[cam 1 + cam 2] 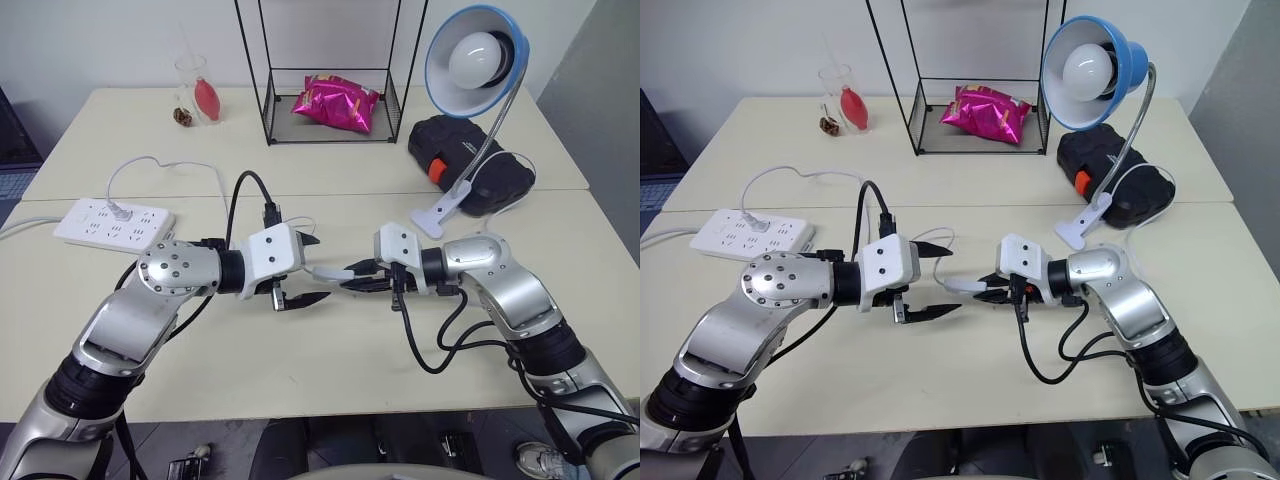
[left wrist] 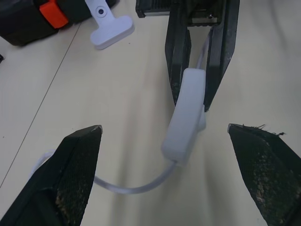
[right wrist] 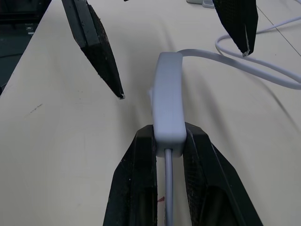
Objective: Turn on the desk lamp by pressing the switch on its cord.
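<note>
The right gripper [image 3: 168,141] is pinching one end of the small white oblong plastic switch [image 3: 168,96]; light, rigid, slippery; the left gripper [image 2: 176,141] is gaping around its free middle, the place to squeeze.

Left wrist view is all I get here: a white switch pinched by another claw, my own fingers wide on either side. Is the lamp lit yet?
Observer: No, the desk lamp has a dark bulb in the head views.
Operator: Where does the cord run past the switch?
Observer: The cord curves back to a white power strip on the robot's left and plugs in there.
Operator: How deep is the right claw's hold?
Observer: The right claw clamps just the near end of the switch; the rest sticks out free toward the open left claw.
</note>
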Controlling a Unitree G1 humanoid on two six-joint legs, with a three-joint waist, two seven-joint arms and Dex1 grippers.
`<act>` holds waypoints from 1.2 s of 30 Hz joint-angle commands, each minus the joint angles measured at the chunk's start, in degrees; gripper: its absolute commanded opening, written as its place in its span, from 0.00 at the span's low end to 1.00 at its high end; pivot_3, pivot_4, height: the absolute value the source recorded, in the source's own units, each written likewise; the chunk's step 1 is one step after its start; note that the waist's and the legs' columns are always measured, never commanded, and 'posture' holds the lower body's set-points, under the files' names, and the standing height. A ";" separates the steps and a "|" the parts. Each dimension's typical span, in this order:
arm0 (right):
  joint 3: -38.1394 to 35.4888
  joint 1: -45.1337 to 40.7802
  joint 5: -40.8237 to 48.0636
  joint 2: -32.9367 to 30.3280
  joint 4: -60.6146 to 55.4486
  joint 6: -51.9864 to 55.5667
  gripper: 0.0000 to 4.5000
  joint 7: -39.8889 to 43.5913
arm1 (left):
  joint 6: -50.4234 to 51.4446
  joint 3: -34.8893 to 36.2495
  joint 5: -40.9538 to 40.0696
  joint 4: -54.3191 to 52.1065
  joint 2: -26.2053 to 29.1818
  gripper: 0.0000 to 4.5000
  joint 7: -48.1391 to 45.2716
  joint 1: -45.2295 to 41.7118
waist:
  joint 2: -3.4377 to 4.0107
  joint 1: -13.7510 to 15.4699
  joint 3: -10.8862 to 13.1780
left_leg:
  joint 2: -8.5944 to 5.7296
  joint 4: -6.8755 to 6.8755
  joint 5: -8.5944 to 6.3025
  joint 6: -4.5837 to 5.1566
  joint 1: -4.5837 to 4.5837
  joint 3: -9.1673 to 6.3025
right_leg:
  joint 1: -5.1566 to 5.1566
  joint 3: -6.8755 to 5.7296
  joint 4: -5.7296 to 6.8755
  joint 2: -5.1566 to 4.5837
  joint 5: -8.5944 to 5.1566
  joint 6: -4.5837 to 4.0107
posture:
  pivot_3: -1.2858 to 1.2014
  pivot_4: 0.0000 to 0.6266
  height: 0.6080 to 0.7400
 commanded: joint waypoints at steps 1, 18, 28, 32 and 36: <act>-0.13 -0.15 0.94 -0.25 -2.58 0.04 0.08 -0.30 | -0.33 -0.58 0.70 -0.77 -0.64 1.00 -0.53 -0.87 | 0.00 0.01 0.00 | 0.00 0.00 0.00 0.00 0.00 0.00 | 0.00 0.00 0.00 0.00 0.00 0.00 | 0.52 0.24 1.00; -0.42 -0.44 1.79 -0.44 -3.08 0.48 0.08 -0.09 | -1.49 -1.53 3.31 2.04 -2.34 0.34 -1.08 -1.86 | 0.00 0.01 0.00 | -0.01 0.03 0.00 0.00 -0.01 0.00 | 0.00 0.00 0.03 0.00 0.00 0.00 | 0.52 0.24 1.00; -0.41 -0.73 2.16 -0.34 -2.87 0.34 0.08 0.15 | -4.04 -0.78 4.53 3.60 -2.09 0.15 -2.07 -0.75 | 0.00 0.01 0.00 | -0.01 0.03 0.00 0.00 0.00 0.00 | -0.01 0.00 0.04 0.00 0.00 0.00 | 0.52 0.24 1.00; -0.40 -0.87 2.28 -0.23 -2.80 0.29 0.08 0.34 | -4.45 -0.55 4.55 4.02 -2.19 0.14 -2.15 -0.71 | 0.00 0.01 0.00 | -0.01 0.03 0.00 0.00 -0.01 0.00 | -0.01 0.01 0.03 0.00 0.00 0.00 | 0.52 0.24 1.00; -0.46 -1.01 2.43 -0.09 -2.89 0.38 0.08 0.43 | -4.58 -0.53 4.01 3.61 -2.62 0.14 -2.16 -0.56 | 0.00 0.02 0.00 | 0.00 0.03 0.00 0.00 -0.01 -0.01 | -0.01 0.00 0.04 0.00 0.00 0.00 | 0.52 0.24 1.00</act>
